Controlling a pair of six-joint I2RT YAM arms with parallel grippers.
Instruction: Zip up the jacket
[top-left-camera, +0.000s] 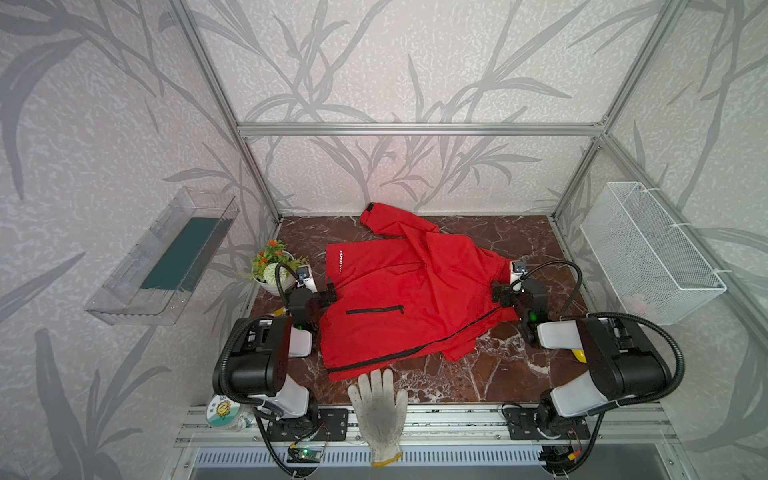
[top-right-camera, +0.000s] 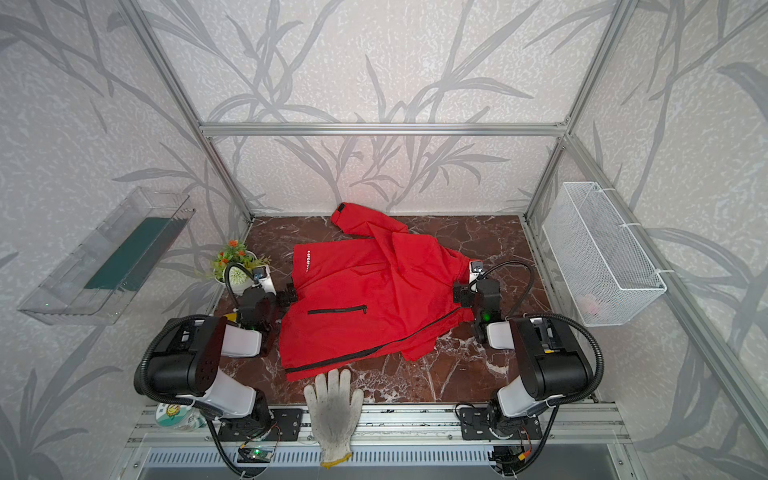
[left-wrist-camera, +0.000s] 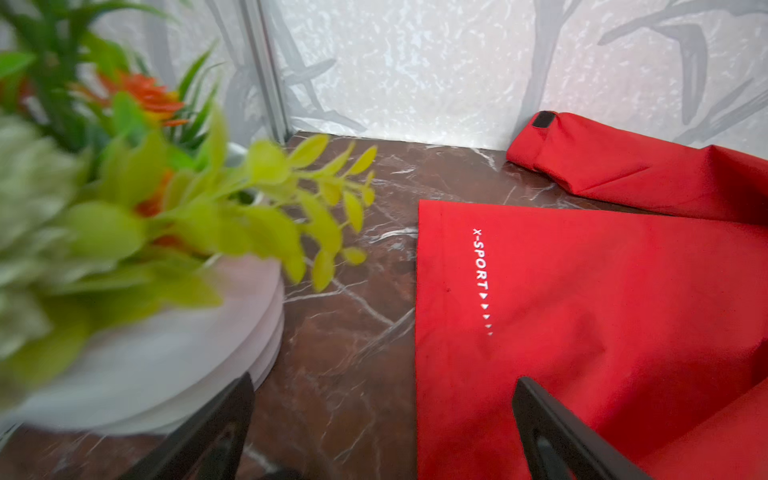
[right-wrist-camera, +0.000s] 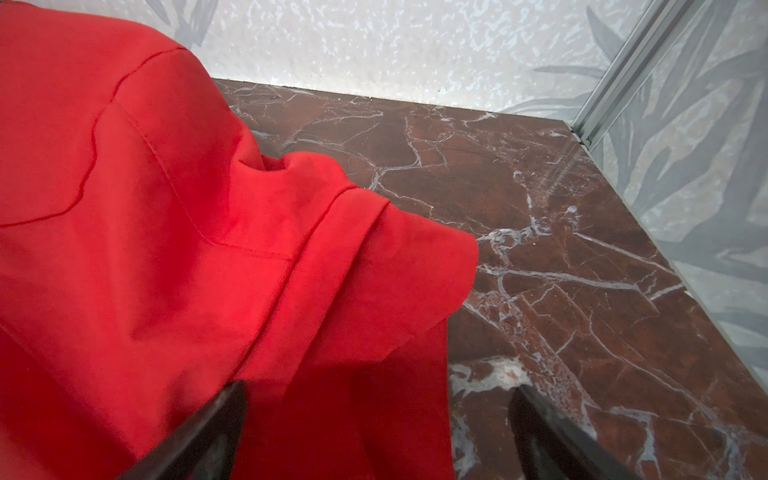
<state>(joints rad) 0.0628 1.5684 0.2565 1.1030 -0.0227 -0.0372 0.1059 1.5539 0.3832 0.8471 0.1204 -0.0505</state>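
Note:
The red jacket lies spread on the marble table, one sleeve reaching to the back wall. Its black front zipper runs diagonally across the near part, and a black pocket zipper sits mid-body. My left gripper is open at the jacket's left edge, with one finger over the fabric and one over bare marble. My right gripper is open at the right edge of the jacket, likewise astride fabric and marble. Neither holds anything.
A potted artificial plant stands close beside the left gripper. A white work glove lies over the table's front edge, touching the jacket's hem. A wire basket hangs on the right wall and a clear tray on the left.

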